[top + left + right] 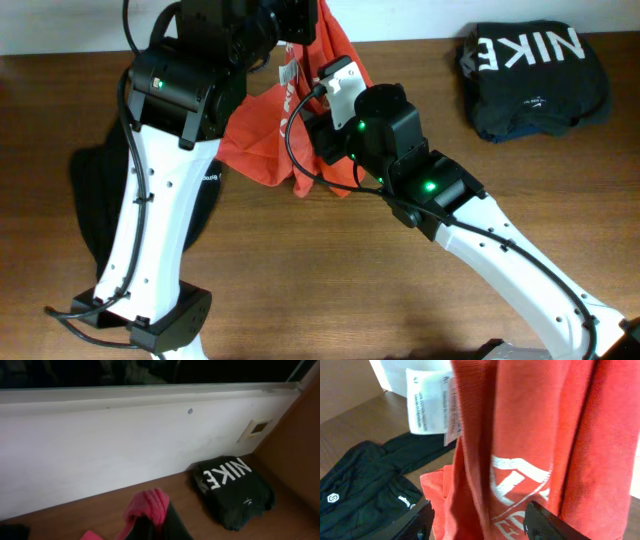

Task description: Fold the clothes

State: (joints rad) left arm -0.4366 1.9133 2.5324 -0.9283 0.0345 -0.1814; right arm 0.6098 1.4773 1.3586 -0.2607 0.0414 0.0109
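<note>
the left jaws pinch the orange-red t-shirt (257,138) above the desk (330,285), while the right jaws stand spread around its cloth.

- "NIKE", big white letters, on the folded black garment (535,75).
- White care label (431,407) on the orange-red T-shirt (530,435): print too small to read.
- T-shirt's white chest print: only partly shown, unreadable.
</note>
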